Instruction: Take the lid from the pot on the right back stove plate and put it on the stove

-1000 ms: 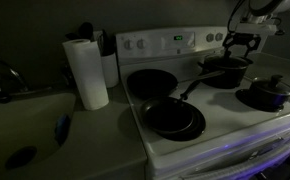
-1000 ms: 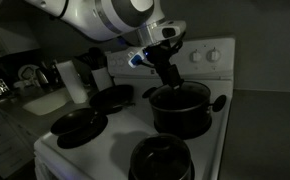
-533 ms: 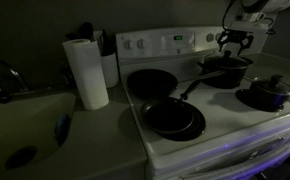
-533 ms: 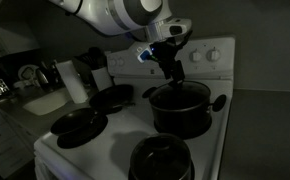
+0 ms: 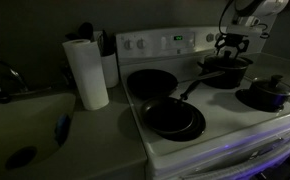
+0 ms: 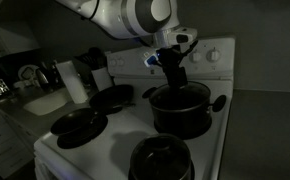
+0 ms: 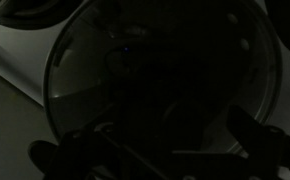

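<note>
Lid [image 7: 95, 70] fills most of the wrist view: wide round pane of pale glass, thin rim catching a little light on one side. White stove [image 7: 13, 60] surface shows past its edge at the upper corner. Frame very dark; centre knob not made out. Claw [image 7: 165, 150] enters along the bottom edge, one dark finger low on each side of the glass. The fingers are spread, not clamped on anything.

Exterior views, near to far:
- **Front plates:** Nearest on the stove [image 6: 120, 132] is a small dark saucepan [image 6: 160, 160] with its own dark cover. A flat black frying pan [image 6: 80, 125] sits on the other front plate.
- **Back plates:** Behind the saucepan is the pot [image 6: 181, 108], wide, low and black. A second frying pan [image 6: 113, 98] sits on the other back plate.
- **Claw:** The claw [image 6: 173, 80] hangs straight over the pot, pointing down, fingertips close above the rim.
- **Lid position:** Dim, but the lid can be made out here, resting on the pot. It lies directly under the claw.

In an exterior view from the opposite side, the claw [image 5: 230, 48] is above the pot [image 5: 225, 70], in front of the raised back panel [image 5: 170, 42]. A paper towel roll [image 5: 86, 72] stands upright on the tabletop [image 5: 105, 135] just beside the stove [image 5: 220, 115]. A sink [image 5: 20, 125] lies beyond the roll.
</note>
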### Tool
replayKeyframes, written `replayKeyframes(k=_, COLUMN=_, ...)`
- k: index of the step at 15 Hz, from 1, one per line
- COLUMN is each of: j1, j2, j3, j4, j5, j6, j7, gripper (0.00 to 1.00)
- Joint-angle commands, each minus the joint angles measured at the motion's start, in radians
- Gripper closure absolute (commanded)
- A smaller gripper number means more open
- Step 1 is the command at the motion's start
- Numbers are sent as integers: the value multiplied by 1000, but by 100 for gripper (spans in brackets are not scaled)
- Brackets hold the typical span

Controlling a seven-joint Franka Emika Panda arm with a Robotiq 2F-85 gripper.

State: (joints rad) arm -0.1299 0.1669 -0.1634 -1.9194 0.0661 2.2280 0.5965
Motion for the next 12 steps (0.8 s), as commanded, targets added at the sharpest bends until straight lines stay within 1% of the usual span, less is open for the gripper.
replayKeyframes(k=1, j1=-8, j2=34, j3=-8, j4=46, j5=24, j6=-40, j7=-24, gripper=0)
replayKeyframes(k=4, j1=-3, j2=27, j3=-13, j4=46, j5=3, j6=-42, j7=-8, gripper=0)
replayKeyframes(k=7, j1=9, j2=15, j3=-20, j4=49, j5=-68, j6=-57, j7=19, gripper=0)
replayKeyframes(k=8, j1=13, j2=11, j3=-21, j4=53, j5=-97, j6=-72, j7=25, gripper=3)
replayKeyframes(k=9, j1=14, j2=9, j3=-18, j4=57, j5=-116, j6=-83, j7=24, gripper=24)
replayKeyframes(k=10, j1=14, j2=7, j3=-14, j4=60, j5=-119, j6=-94, j7=14, gripper=28)
replayKeyframes(k=11, j1=13, j2=7, j3=-10, j4=61, j5=-113, j6=-100, j7=2, gripper=29)
replayKeyframes(k=12, j1=14, j2=9, j3=-8, j4=61, j5=-104, j6=-104, j7=-3, gripper=25)
